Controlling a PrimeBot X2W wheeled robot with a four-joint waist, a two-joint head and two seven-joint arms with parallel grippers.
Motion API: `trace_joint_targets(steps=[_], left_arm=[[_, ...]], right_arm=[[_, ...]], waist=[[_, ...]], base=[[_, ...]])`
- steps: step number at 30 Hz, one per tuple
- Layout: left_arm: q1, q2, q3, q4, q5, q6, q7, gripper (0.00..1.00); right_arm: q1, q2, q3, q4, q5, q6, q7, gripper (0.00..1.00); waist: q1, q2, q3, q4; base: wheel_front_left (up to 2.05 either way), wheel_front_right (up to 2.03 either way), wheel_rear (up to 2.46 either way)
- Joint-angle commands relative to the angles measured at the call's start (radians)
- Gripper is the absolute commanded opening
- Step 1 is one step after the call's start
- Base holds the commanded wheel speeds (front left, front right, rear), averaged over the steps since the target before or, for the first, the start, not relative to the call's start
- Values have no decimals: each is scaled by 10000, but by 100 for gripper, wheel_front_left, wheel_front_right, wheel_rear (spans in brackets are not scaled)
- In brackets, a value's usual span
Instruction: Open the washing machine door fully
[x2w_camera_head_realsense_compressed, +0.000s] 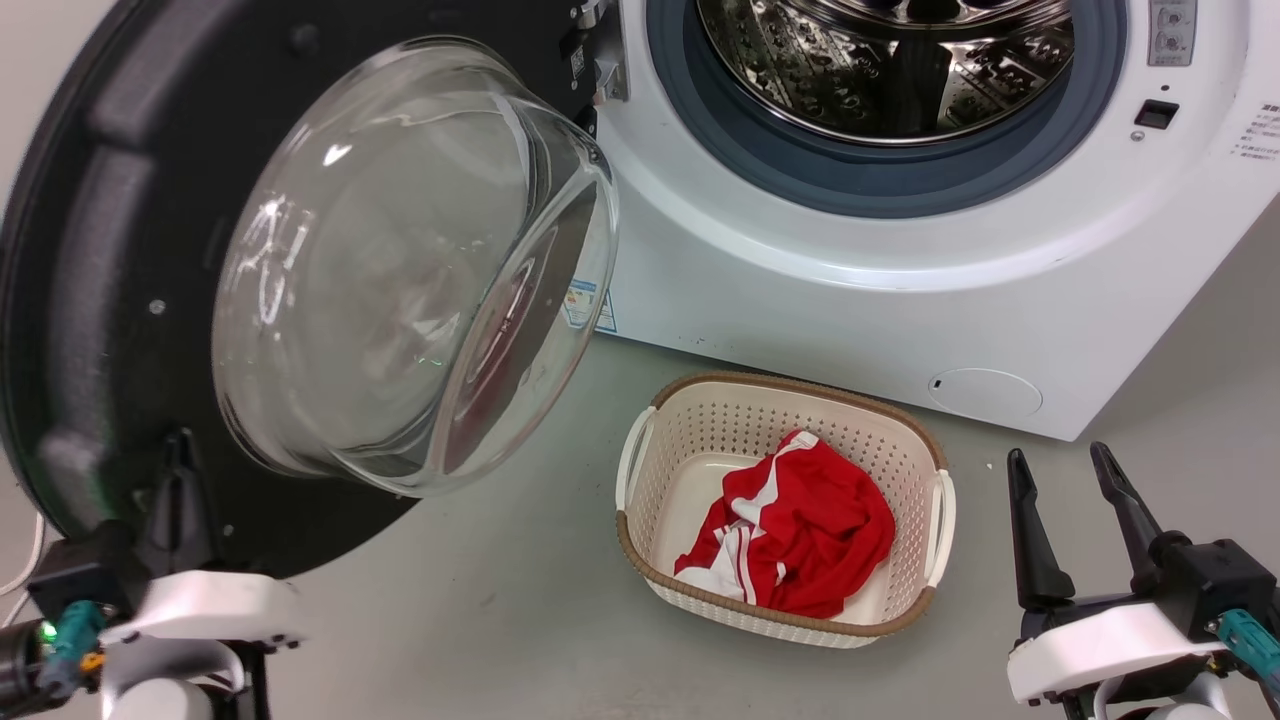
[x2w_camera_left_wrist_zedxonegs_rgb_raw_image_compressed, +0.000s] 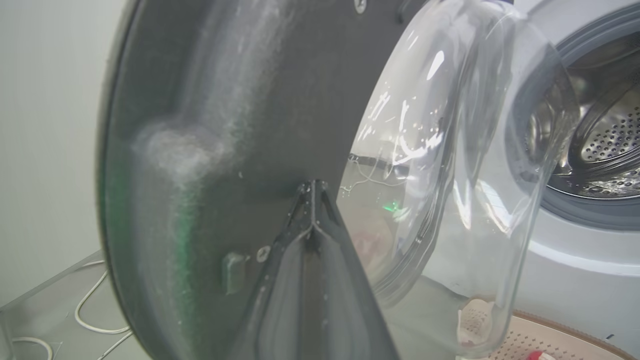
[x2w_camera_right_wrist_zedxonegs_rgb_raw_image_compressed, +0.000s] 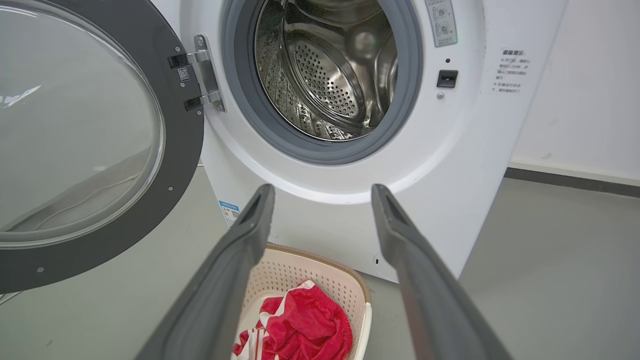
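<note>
Head view: The washing machine door stands swung out to the left of the washing machine, with its inner face and glass bowl turned toward the camera. Its hinge is at the door's right edge. The left gripper is at the door's lower rim, on the side far from the hinge. The right gripper hangs over the floor with its fingers apart, well clear of the door. A laundry basket lies between them.

Left wrist view: The left gripper's fingers are closed together, nothing between them. Their common tip touches the door's black inner face just beside the bowl. The door lies directly ahead along the finger axis.

Right wrist view: The door lies far left of the spread fingers; the drum opening is ahead.

Judgement: The left arm is nearer. A push along its finger axis, far from the hinge, should swing the door wider.
</note>
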Motion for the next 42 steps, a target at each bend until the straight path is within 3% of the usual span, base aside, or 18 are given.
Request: trace_joint_targets(steps=[1,5,16,26,30,35,42], left_arm=[[-234,202,407,199,-125,-23,-66,0],[-424,387,820,578,-273,-216,-72,0],[-1820,954,1654,2639,-421,-1264,-54,0],[-2138,1290,2498,3499,-143,-1579,-56,0],[-1538,946,2677,2723,352,-1515,-55,0],[-341,-19,2616,1179,939,-1347,-55,0],[614,-1119,1556,-106,1645,-1621,-55,0]], right_arm=[[-148,19,29,-53,19,-7,-3,100],[-259,19,55,-71,-27,-7,30,100],[-495,19,66,-130,-173,-7,108,100],[-546,19,88,8,-106,-7,40,100],[-448,19,94,146,11,-7,-16,100],[-328,19,89,267,105,-7,-80,100],[-192,19,36,384,152,-7,-91,100]], waist=[[0,0,81,-12],[0,0,192,-43],[0,0,613,-210],[0,0,537,-484],[0,0,314,-626],[0,0,-23,-855],[0,0,-406,-1228]], base=[[0,0,0],[0,0,0],[0,0,0],[0,0,0],[0,0,0],[0,0,0],[0,0,0]])
